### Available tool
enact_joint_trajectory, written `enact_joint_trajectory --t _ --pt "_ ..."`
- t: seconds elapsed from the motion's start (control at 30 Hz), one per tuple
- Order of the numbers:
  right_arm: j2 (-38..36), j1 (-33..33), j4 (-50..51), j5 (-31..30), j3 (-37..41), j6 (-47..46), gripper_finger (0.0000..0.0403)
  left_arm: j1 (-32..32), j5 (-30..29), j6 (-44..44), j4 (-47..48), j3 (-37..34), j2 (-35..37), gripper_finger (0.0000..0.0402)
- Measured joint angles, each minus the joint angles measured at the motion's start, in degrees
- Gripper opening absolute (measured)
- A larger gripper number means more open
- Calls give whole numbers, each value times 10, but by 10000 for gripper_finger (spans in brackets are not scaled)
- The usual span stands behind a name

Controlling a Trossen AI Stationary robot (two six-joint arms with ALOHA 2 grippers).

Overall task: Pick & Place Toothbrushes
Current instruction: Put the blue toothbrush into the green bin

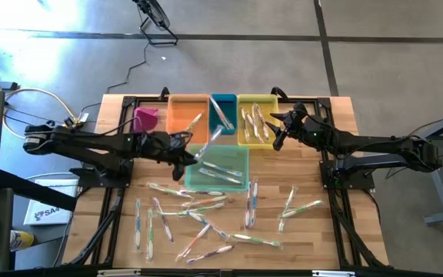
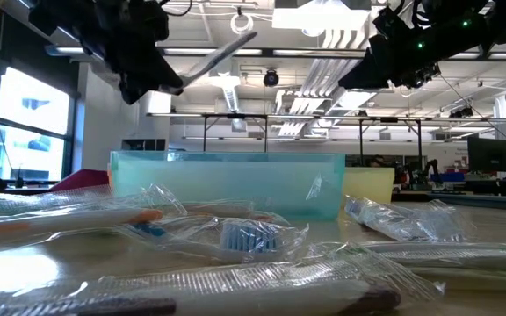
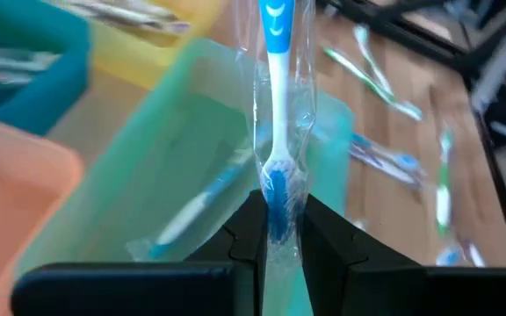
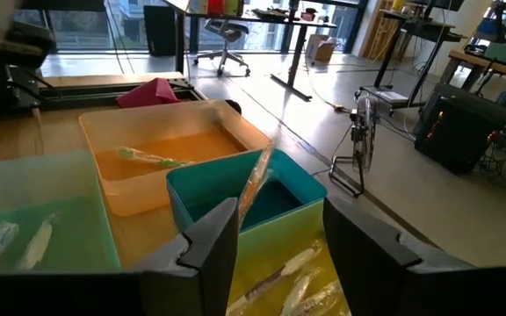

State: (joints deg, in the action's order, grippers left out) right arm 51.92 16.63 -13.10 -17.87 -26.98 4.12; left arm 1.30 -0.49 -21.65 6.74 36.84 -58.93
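My left gripper (image 1: 184, 156) hangs over the light green bin's (image 1: 233, 158) left edge, shut on a blue-and-white toothbrush (image 3: 276, 105) in a clear wrapper. The brush juts out toward the teal bin (image 1: 223, 108). My right gripper (image 4: 275, 237) is open over the yellow bin (image 1: 246, 100) with nothing between its fingers. Several wrapped toothbrushes (image 1: 206, 215) lie flat on the table's near half. Others lie in the green, yellow and orange bins (image 1: 181, 111), and one (image 4: 255, 180) leans on the teal bin's rim. My left gripper pinches the wrapped toothbrush between its two fingers (image 3: 251, 230) at a blue part near one end (image 3: 277, 195). The brush runs on straight ahead of the fingers, along them, slanting up and away (image 2: 227, 51). It is lifted clear above the green bin.
A small magenta bin (image 1: 146, 119) stands left of the orange one. The five bins crowd the table's far half. Loose wrapped brushes (image 2: 235, 237) cover the near half. Cables and a black stand (image 1: 156, 23) are on the floor beyond the table.
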Motion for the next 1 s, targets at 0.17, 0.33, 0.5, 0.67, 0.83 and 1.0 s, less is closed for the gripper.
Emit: enact_joint_trajectory --t 0.17,0.33,0.5,0.67,0.83,1.0 --pt "0 0 0 0 0 0 161 -41 -29 9 1 0 -2 45" --pt "0 0 0 0 0 0 161 -60 -53 4 2 0 -2 45" --pt "0 0 0 0 0 0 161 -59 -52 -20 4 0 -18 45" --pt "0 0 -2 0 0 0 161 -59 -51 -24 21 16 -56 45" --pt "0 0 -3 0 0 0 161 -59 -40 -4 90 74 -105 45" --pt "0 0 -3 0 0 0 161 -58 -38 21 195 128 -145 45"
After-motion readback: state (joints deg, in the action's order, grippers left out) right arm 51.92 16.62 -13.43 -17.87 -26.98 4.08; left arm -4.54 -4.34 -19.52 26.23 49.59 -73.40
